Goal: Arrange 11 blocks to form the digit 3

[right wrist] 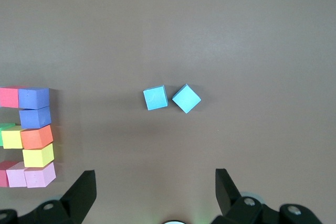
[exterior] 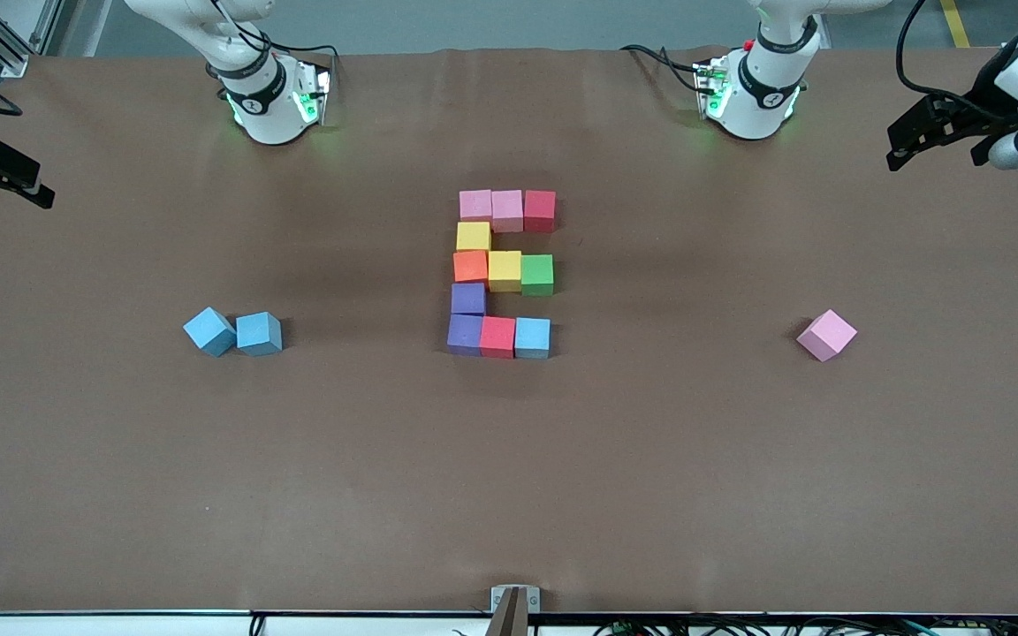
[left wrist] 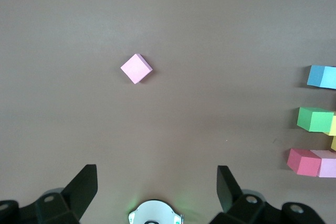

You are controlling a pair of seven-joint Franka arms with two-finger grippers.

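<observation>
The digit 3 (exterior: 504, 272) lies mid-table as touching cubes. Its bar farthest from the front camera is pink, pink, red (exterior: 540, 210). The middle bar is orange, yellow, green (exterior: 537, 274). The nearest bar is purple, red, light blue (exterior: 532, 336). A yellow cube (exterior: 473, 236) and a purple cube (exterior: 467, 299) join the bars at the right arm's side. My left gripper (exterior: 898, 146) hangs open and empty over the left arm's end of the table (left wrist: 157, 182). My right gripper (exterior: 10, 185) hangs open and empty over the right arm's end (right wrist: 155, 184).
A loose pink cube (exterior: 826, 335) lies toward the left arm's end, also in the left wrist view (left wrist: 136, 68). Two loose light blue cubes (exterior: 209, 331) (exterior: 259, 334) lie side by side toward the right arm's end, also in the right wrist view (right wrist: 155, 98) (right wrist: 186, 98).
</observation>
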